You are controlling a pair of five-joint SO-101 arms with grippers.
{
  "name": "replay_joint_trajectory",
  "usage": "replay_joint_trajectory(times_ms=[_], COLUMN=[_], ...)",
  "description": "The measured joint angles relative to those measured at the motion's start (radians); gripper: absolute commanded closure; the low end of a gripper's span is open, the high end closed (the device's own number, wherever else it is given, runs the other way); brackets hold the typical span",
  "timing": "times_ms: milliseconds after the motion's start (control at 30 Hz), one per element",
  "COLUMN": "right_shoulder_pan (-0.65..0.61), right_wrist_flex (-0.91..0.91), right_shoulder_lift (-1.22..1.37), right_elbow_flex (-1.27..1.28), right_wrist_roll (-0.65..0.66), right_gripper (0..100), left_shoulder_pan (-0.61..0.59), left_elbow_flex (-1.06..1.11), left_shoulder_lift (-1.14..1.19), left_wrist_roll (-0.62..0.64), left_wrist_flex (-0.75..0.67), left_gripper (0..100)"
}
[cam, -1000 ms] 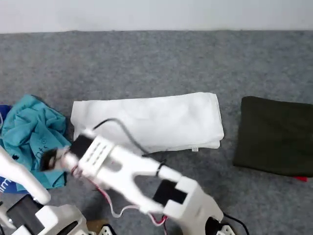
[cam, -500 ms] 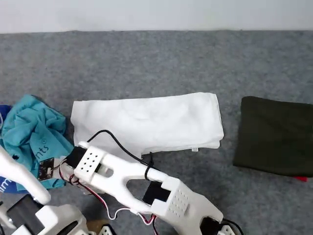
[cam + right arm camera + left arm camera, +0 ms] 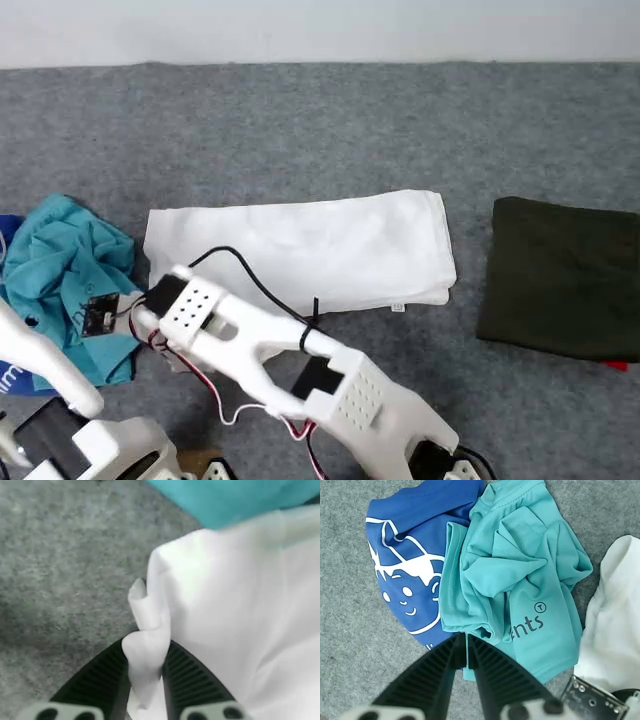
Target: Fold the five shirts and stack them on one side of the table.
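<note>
A white shirt (image 3: 300, 250) lies folded into a long band mid-table. My right arm (image 3: 200, 315) stretches over its near left corner. In the right wrist view, my right gripper (image 3: 145, 647) is shut on a bunched fold of the white shirt (image 3: 240, 605). A crumpled teal shirt (image 3: 60, 270) lies at the left on top of a blue printed shirt (image 3: 405, 555). My left gripper (image 3: 466, 647) hangs shut over the near edge of the teal shirt (image 3: 520, 580). A folded dark green shirt (image 3: 560, 275) lies at the right.
Grey carpet-like cloth (image 3: 320, 130) covers the table up to the white wall at the back. A sliver of red (image 3: 615, 365) peeks from under the dark green shirt. The right arm's cable (image 3: 255, 285) trails over the white shirt's near edge.
The right arm's wrist has moved down onto the white shirt's corner and its gripper has closed. The shirts lie much as before.
</note>
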Motion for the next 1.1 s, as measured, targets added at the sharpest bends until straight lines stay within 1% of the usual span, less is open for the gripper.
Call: replay_joint_trajectory(times_ms=[100, 333, 567, 833, 933, 1100], right_shoulder_pan=[0.014, 0.089, 0.172, 0.244, 0.255, 0.272], right_wrist_flex=[0.049, 0.097, 0.054, -0.058, -0.118, -0.209], right_shoulder_lift=[0.005, 0.005, 0.005, 0.005, 0.005, 0.017], right_elbow_flex=[-0.061, -0.216, -0.242, -0.242, -0.242, -0.242], right_wrist_roll=[0.005, 0.127, 0.272, 0.348, 0.367, 0.382], right_gripper=[98.9, 98.9, 98.9, 98.3, 93.1, 77.9], left_shoulder_pan=[0.000, 0.000, 0.000, 0.000, 0.000, 0.000], left_elbow_flex=[0.000, 0.002, 0.077, 0.092, 0.092, 0.092], left_shoulder_lift=[0.000, 0.000, 0.000, 0.000, 0.000, 0.000], left_wrist_roll=[0.000, 0.000, 0.000, 0.000, 0.000, 0.000], left_wrist_flex=[0.000, 0.000, -0.032, -0.063, -0.066, -0.066], left_gripper=[98, 98, 98, 98, 98, 98])
